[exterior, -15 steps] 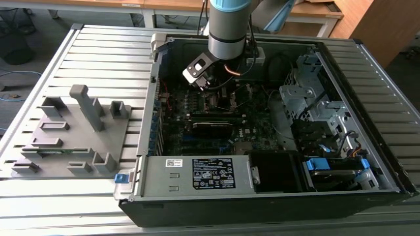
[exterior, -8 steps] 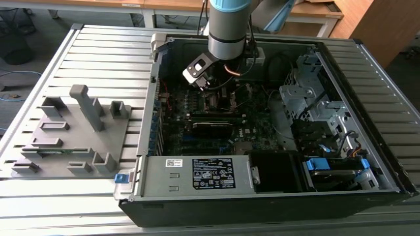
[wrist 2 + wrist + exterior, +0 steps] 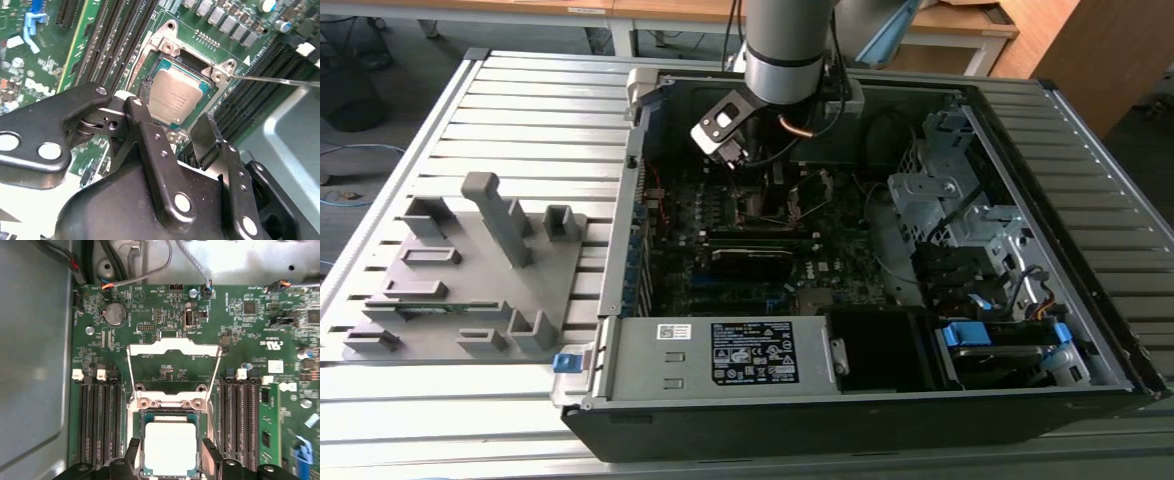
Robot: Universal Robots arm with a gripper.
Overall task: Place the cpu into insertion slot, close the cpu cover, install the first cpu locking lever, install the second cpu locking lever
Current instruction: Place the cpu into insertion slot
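The cpu (image 3: pixel 170 447) lies flat in the insertion slot (image 3: pixel 170 413), its pale metal top facing up; it shows in both wrist views (image 3: pixel 175 97). My gripper (image 3: pixel 170 446) hangs right over it, with one black finger on each of two opposite sides and a small gap to the chip, so it is open. The cpu cover (image 3: pixel 172 346) stands swung back on its hinge, away from the socket. One thin wire locking lever (image 3: pixel 275 79) sticks up free beside the socket. In the exterior view the gripper (image 3: pixel 736 152) is low inside the computer case, above the motherboard.
Long black memory slots (image 3: pixel 97 422) flank the socket on both sides. A silver box with a white label (image 3: pixel 747 355) fills the case's near edge. Drive cages (image 3: pixel 961 205) and cables lie at the exterior view's right, and a grey parts fixture (image 3: pixel 467 265) at its left.
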